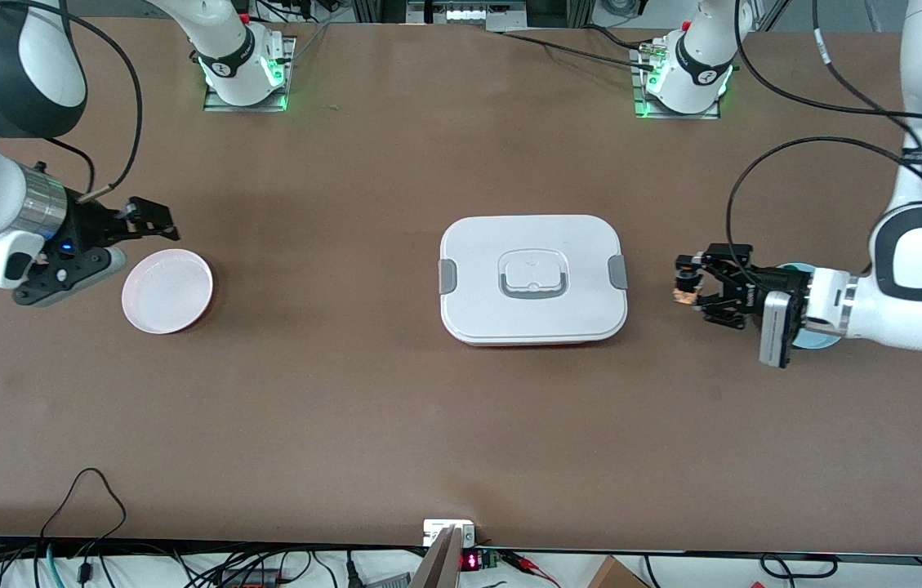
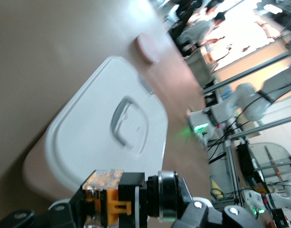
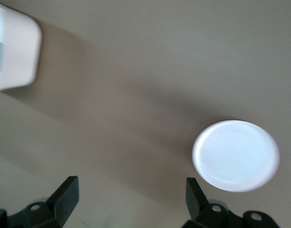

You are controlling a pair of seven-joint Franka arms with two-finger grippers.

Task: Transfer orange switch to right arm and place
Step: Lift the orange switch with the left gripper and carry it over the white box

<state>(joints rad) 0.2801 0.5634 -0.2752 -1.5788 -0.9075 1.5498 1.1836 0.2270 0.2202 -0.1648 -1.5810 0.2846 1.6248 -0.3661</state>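
The orange switch (image 1: 683, 292), a small black body with an orange part, is up in the air in my left gripper (image 1: 686, 285), which is shut on it. Both hang over the table between the white lidded box (image 1: 532, 279) and the left arm's end. In the left wrist view the orange switch (image 2: 117, 198) lies crosswise between the fingers (image 2: 201, 214). My right gripper (image 1: 162, 222) stands open and empty, over the table beside the pink plate (image 1: 167, 291). The right wrist view shows its fingertips (image 3: 64, 194) wide apart with bare table between them, and the pink plate (image 3: 235, 155) off to one side.
The white box with grey latches and a handle sits mid-table; one corner of it (image 3: 14, 52) shows in the right wrist view. A pale blue plate (image 1: 824, 338) lies under my left wrist. Cables and electronics (image 1: 461, 555) line the table edge nearest the front camera.
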